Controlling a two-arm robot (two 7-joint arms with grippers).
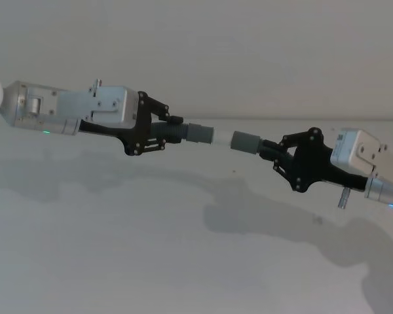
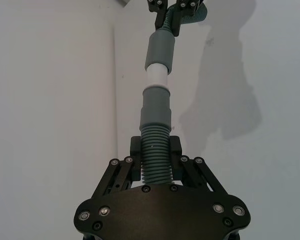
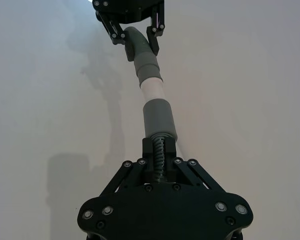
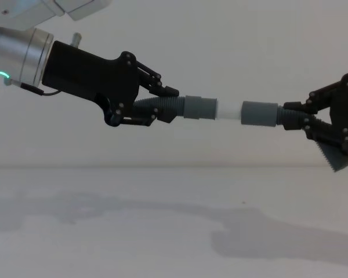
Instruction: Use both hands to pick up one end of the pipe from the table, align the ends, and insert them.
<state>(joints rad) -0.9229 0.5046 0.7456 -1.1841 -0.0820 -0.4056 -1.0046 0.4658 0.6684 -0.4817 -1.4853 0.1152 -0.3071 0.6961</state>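
I hold both pipe [image 4: 200,108] halves aloft, left gripper [image 4: 162,104] and right gripper [image 4: 296,119] jaws clamped on ribs; slight angular misalignment could jam the white spigot [image 4: 227,110].

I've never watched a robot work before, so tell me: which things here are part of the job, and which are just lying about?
Part of the job:
- left gripper, shut on left hose piece
- right gripper, shut on right hose piece
- white tube end between the two collars

Just there:
- white table, with only shadows on it
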